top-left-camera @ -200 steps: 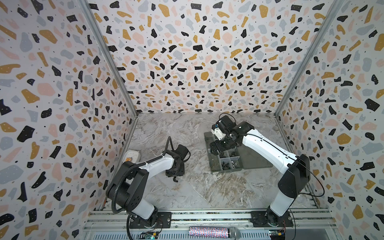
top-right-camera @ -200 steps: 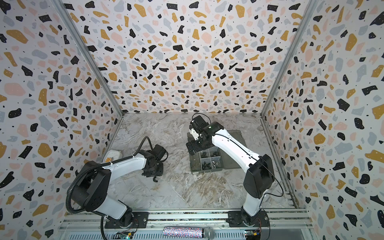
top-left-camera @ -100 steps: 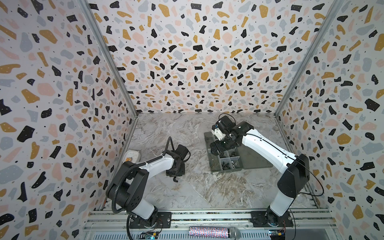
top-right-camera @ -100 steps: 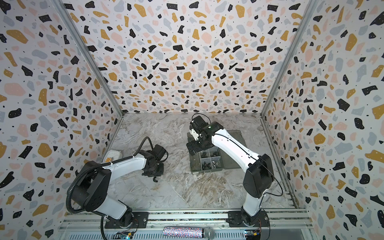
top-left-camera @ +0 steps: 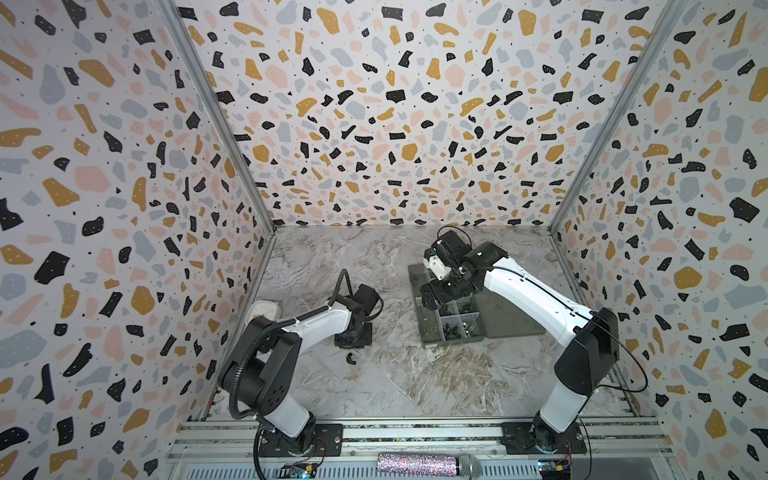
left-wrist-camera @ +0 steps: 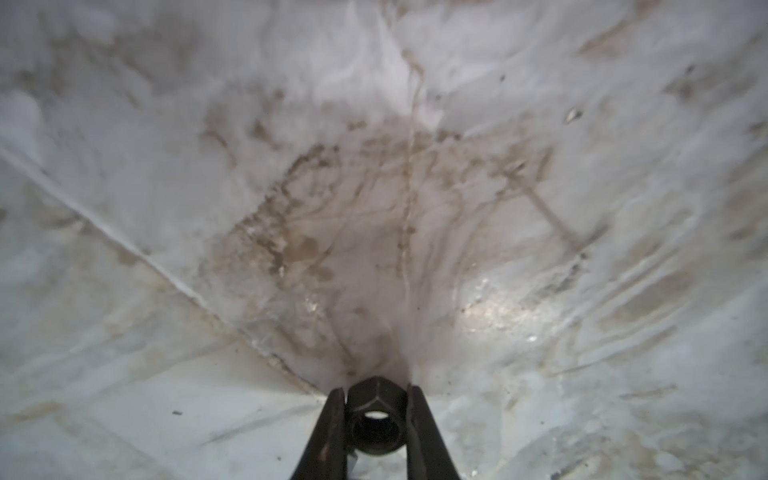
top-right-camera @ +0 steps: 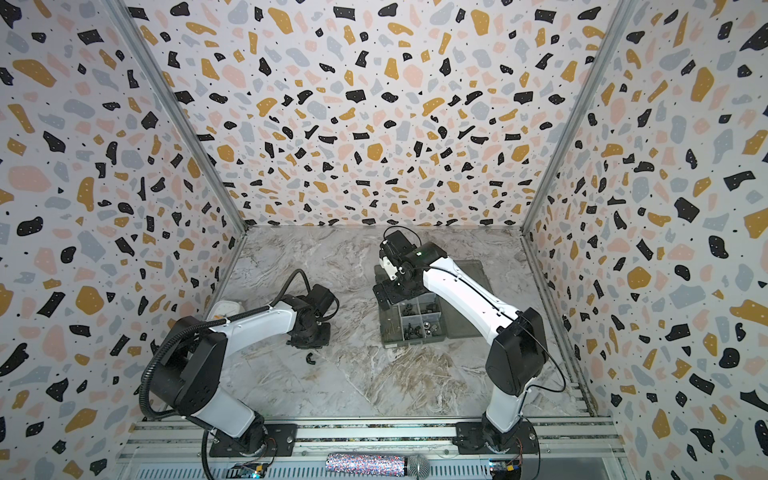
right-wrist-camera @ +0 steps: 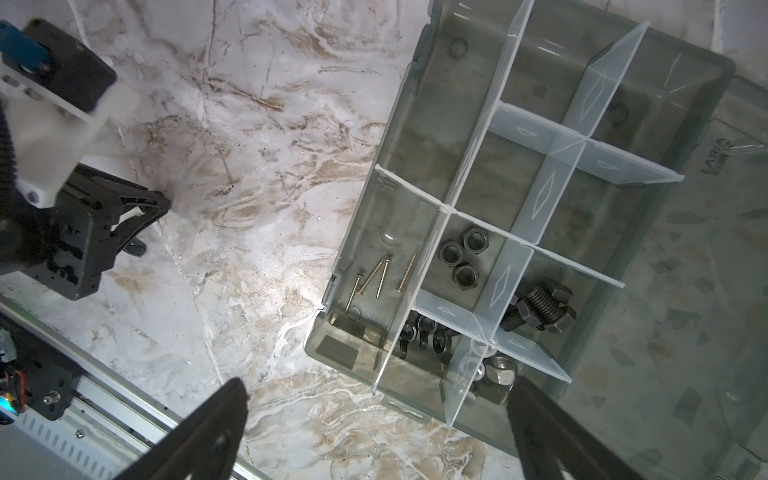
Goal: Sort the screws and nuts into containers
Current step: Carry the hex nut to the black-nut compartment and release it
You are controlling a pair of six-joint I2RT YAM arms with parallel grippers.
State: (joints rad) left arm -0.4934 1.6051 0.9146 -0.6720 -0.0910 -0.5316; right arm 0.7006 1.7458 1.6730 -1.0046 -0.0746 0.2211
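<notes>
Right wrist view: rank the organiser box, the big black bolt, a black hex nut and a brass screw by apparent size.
1. organiser box
2. black bolt
3. brass screw and black hex nut: not ranked, since the screw looks longer and the nut looks wider.

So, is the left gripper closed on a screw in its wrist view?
No, the left gripper is closed on a black hex nut, whose round hole faces the camera.
</notes>
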